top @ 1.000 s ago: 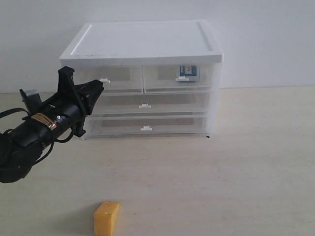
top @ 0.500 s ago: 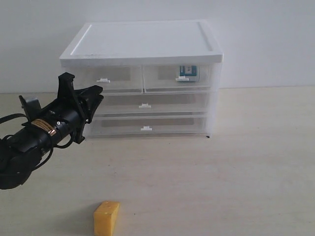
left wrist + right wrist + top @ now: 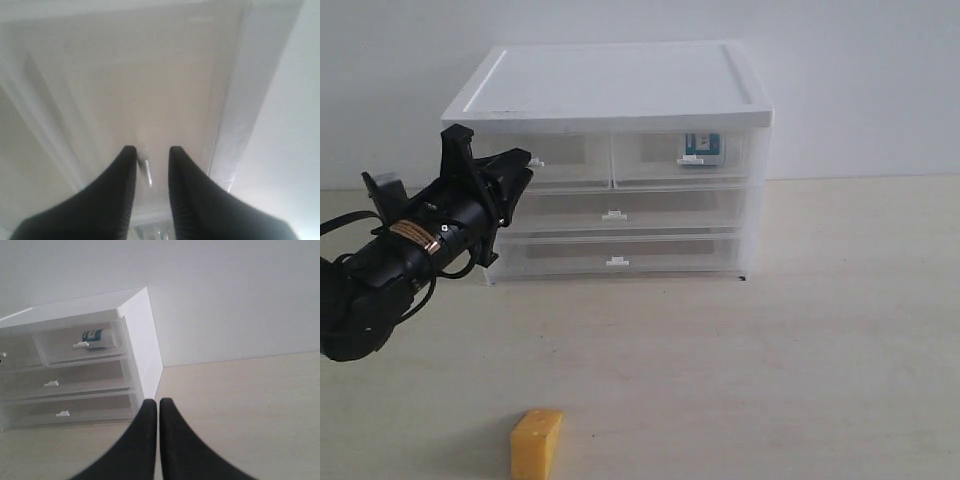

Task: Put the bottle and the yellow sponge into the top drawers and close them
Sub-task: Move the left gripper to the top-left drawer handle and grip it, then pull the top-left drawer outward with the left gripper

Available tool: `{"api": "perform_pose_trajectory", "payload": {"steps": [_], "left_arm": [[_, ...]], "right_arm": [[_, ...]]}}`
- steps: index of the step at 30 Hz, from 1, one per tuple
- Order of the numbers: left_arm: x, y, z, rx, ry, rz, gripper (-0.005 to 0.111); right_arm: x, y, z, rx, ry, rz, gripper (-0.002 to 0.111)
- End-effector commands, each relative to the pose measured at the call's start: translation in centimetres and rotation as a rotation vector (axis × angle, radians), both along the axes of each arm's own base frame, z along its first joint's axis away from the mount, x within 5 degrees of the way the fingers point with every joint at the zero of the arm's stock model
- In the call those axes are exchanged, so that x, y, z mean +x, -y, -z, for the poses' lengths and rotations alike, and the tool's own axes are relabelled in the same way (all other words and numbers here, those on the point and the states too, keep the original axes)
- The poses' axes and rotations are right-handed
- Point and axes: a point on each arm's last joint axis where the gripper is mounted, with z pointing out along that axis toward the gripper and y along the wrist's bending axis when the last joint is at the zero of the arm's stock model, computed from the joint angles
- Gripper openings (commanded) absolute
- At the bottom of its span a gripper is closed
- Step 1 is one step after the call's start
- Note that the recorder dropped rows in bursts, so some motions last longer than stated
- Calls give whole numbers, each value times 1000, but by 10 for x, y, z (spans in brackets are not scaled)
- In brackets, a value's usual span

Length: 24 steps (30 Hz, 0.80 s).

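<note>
The left gripper (image 3: 523, 166) has its fingers a narrow gap apart and holds nothing. Its tips are at the front of the cabinet's (image 3: 620, 90) left top drawer (image 3: 565, 160), and that drawer's white tab handle (image 3: 147, 171) shows in the gap. The right gripper (image 3: 158, 404) is pressed closed and empty, apart from the cabinet and to the right of it. The bottle (image 3: 700, 147) lies inside the right top drawer (image 3: 655, 155), which is pushed in. The yellow sponge (image 3: 537, 443) sits on the bench (image 3: 800, 330), well out in front of the cabinet and well apart from the left gripper.

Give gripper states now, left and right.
Left gripper: open, empty, fingertips either side of the top-left drawer handle.
Right gripper: shut, holding nothing.
</note>
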Motion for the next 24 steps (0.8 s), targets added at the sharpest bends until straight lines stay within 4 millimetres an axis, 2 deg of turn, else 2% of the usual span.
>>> {"api": "perform_pose_trajectory", "payload": {"steps": [1, 3, 17, 24], "left_arm": [[2, 1, -5, 2, 31, -12, 15], [2, 1, -5, 28, 44, -15, 4], [-13, 1, 9, 60, -12, 29, 4], [-30, 12, -3, 75, 11, 73, 4]], "right_arm": [[0, 0, 0, -7, 13, -1, 0], [0, 0, 0, -7, 13, -1, 0], [0, 0, 0, -5, 13, -1, 0], [0, 0, 0, -5, 15, -1, 0]]}}
